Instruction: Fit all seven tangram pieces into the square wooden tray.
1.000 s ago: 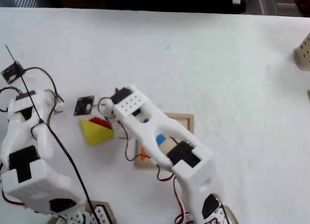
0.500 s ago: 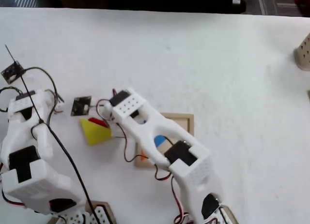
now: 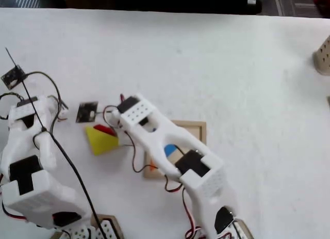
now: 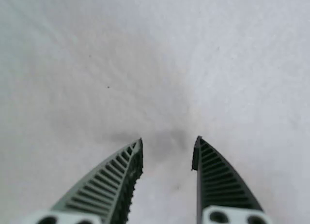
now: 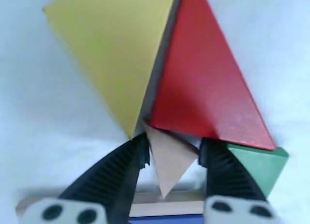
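The right hand [image 5: 173,139] pinches the tan triangle [image 5: 169,166], its tip pointing at the tray [image 5: 179,204]. The left hand [image 4: 168,141] is open.

My white plastic left arm [image 3: 31,161] sits folded at the lower left of the high view, its wrist pointing toward the upper edge. The dark ribbed fingers [image 4: 121,175] of my left gripper [image 4: 167,154] are spread apart with nothing between them. My white plastic right arm [image 3: 170,146] stretches from the bottom edge diagonally toward the centre left, and my right gripper [image 5: 170,151] points down with its jaws pressed against both sides of a small tan wooden triangle [image 5: 167,161].
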You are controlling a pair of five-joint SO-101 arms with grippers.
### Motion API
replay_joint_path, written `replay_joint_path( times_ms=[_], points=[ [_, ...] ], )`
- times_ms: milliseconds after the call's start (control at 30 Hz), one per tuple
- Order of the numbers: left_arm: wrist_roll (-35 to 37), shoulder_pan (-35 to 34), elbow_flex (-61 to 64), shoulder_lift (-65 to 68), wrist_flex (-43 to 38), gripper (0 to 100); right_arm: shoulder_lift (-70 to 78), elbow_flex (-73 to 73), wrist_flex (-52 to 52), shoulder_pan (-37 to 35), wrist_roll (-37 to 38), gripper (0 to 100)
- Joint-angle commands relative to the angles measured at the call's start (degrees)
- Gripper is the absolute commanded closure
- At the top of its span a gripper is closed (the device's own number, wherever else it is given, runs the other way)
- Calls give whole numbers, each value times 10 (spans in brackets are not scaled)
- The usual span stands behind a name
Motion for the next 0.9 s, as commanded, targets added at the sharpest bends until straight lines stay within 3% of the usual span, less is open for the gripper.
replay_joint_path(
  times_ms=[0, 367, 667, 867],
  points=[
    [-4, 10, -23, -8, 3, 816, -2, -2, 2, -3, -9, 963],
    [-4, 10, -23, -8, 3, 816, -48, 0, 47, 34, -79, 981],
    [-4, 9, -23, -8, 3, 816, -182, 13, 117, 115, -206, 981],
    [-4, 9, -23, -8, 3, 816, -225, 87, 116, 211, -353, 981]
  ],
)
